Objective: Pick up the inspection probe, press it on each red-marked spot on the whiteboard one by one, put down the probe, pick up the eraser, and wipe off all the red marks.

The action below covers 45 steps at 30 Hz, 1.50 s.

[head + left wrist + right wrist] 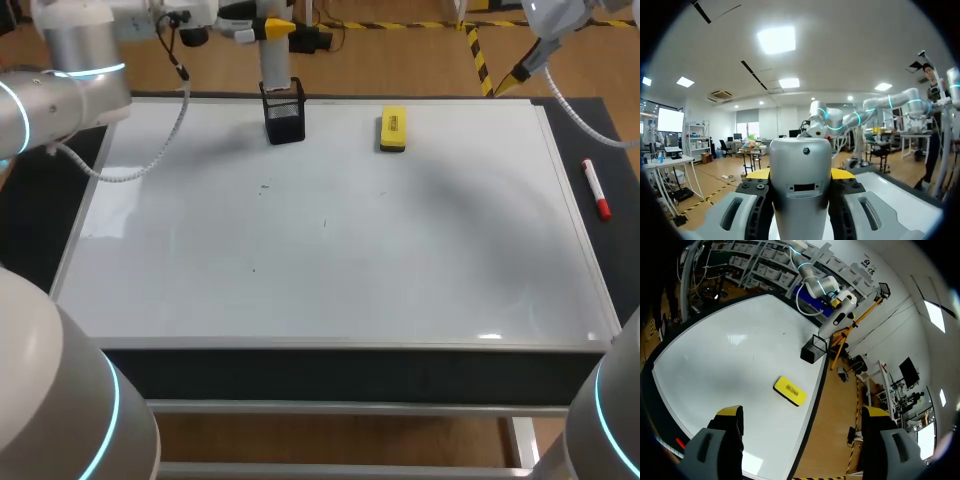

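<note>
The silver inspection probe [801, 185] is sitting clamped between the yellow-tipped fingers of the left gripper [800, 174], standing upright with its lower end meeting the top of a black mesh holder [284, 112] at the far edge of the whiteboard [330, 250]. The right gripper [802, 416] is hanging above the board's far right corner, fingers spread wide apart. The yellow eraser [393, 130] is lying on the board near the holder, and a red marker [596, 189] is lying beside the board's right edge.

The whiteboard [400, 260] is left open in the middle; its far edge is barred by the eraser [393, 130] and the mesh holder [285, 115], its top touching the probe [275, 70]
</note>
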Motion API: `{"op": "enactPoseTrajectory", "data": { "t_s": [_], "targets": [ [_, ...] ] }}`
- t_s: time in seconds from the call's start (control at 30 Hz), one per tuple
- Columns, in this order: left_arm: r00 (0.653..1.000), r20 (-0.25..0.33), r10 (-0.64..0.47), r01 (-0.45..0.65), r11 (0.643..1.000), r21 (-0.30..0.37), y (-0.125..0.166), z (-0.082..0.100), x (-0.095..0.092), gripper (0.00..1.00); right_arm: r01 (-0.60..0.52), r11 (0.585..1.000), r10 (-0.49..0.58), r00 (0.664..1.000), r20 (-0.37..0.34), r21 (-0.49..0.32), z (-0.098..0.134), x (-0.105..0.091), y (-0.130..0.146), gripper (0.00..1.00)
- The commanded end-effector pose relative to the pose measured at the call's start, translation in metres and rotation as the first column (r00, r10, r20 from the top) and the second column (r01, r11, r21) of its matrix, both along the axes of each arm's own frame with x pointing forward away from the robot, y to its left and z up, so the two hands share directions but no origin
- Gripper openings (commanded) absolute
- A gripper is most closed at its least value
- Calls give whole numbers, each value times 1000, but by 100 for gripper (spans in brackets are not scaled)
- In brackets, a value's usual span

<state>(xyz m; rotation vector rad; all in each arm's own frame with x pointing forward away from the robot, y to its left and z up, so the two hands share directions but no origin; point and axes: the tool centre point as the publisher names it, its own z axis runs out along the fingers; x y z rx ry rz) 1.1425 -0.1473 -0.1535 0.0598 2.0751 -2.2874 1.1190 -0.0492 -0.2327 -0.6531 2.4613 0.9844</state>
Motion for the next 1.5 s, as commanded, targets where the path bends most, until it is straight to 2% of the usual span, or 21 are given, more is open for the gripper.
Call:
{"op": "enactPoseTrajectory", "data": {
  "t_s": [0.03, 0.3, 0.57, 0.73, 1.27, 1.5],
  "targets": [
    [999, 7, -33, 33, 999, -7, -5, -6, 9, 0, -2, 1000, 2, 1000, -1, -5, 0, 1, 0, 100],
    [999, 5, -42, 42, 999, 12, -8, -23, 15, 0, -2, 1000, 2, 1000, -1, -5, 0, 1, 0, 100],
    [999, 37, -24, 24, 1000, 5, -6, -35, 22, 0, -2, 1000, 2, 1000, -1, -5, 0, 1, 0, 100],
    [1000, 9, -22, 22, 1000, -8, -6, -47, 25, 0, -2, 1000, 2, 1000, -1, -5, 0, 1, 0, 100],
    [1000, -22, -1, 0, 1000, -16, -5, -78, 31, 0, -2, 1000, 2, 1000, -1, -5, 0, 1, 0, 100],
    [998, -59, 12, -14, 1000, -25, -5, -93, 31, 0, -2, 1000, 2, 1000, -1, -5, 0, 1, 0, 100]
  ]
}}
